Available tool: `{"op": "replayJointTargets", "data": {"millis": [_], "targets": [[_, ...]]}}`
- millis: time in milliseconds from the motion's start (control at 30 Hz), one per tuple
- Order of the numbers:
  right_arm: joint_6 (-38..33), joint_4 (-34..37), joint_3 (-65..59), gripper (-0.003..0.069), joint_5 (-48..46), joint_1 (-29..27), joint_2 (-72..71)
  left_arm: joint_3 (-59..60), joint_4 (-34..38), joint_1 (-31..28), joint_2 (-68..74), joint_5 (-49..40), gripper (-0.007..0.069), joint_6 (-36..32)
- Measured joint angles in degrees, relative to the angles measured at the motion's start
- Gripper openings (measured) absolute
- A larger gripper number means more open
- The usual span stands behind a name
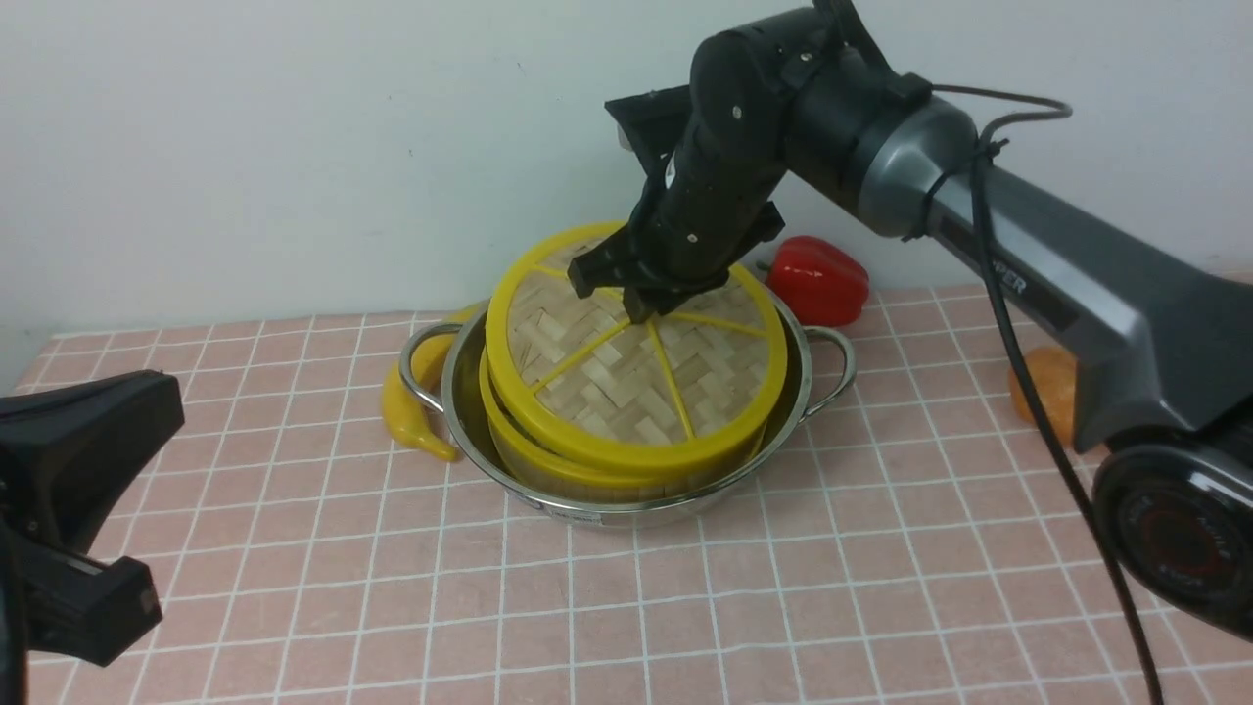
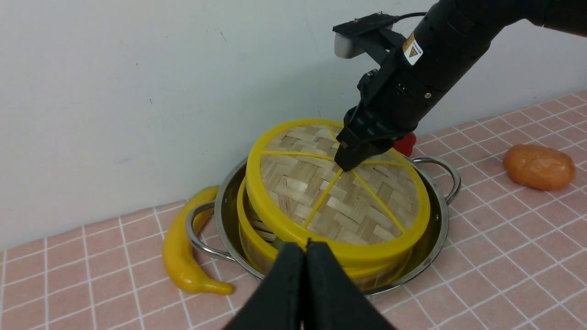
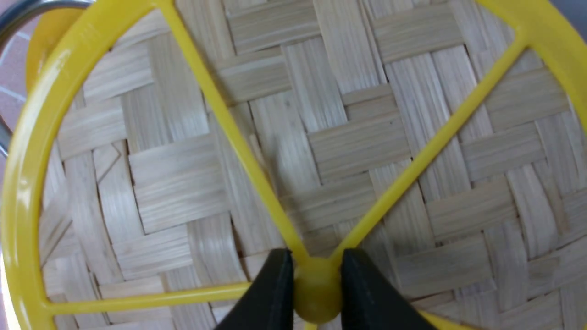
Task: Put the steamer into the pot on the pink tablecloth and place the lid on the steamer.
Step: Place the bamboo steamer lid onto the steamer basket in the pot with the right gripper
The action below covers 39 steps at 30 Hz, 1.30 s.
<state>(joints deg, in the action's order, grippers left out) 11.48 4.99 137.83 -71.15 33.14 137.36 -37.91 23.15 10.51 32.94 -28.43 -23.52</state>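
**A:** where's the lid (image 1: 626, 372) rn?

**B:** over the steamer (image 1: 548, 468), tilted, not flush. steamer's rim peeks out on the left. steamer sits inside the pot (image 1: 626, 511), and the pot's on the pink tablecloth (image 1: 783, 607).

**A:** grippers?

**B:** right gripper (image 1: 641, 305) is pinching the lid's centre hub (image 3: 316, 293), a finger each side. left gripper (image 2: 305, 250) is clamped on nothing, near-left, well apart from the pot.

**A:** room around it?

**B:** banana (image 1: 411, 411) hugs the pot's left handle, red pepper (image 1: 820, 279) sits just behind the right one, wall (image 1: 294, 147) close at the back. near side is bare cloth, orange lump (image 2: 539, 166) off to the right.

**A:** any text?

**B:** "PER" on the right arm (image 1: 1077, 284), rest hidden, + a yellow warning sticker (image 2: 412, 49) w/ a triangle.
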Motion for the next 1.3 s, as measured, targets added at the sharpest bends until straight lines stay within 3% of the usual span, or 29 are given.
{"op": "replayJointTargets", "data": {"millis": [1300], "targets": [[-6.00,2.72,0.27,0.0146,3.06,0.00,2.00,0.00,0.00,0.00,0.00,0.00,-0.0008,0.00]]}}
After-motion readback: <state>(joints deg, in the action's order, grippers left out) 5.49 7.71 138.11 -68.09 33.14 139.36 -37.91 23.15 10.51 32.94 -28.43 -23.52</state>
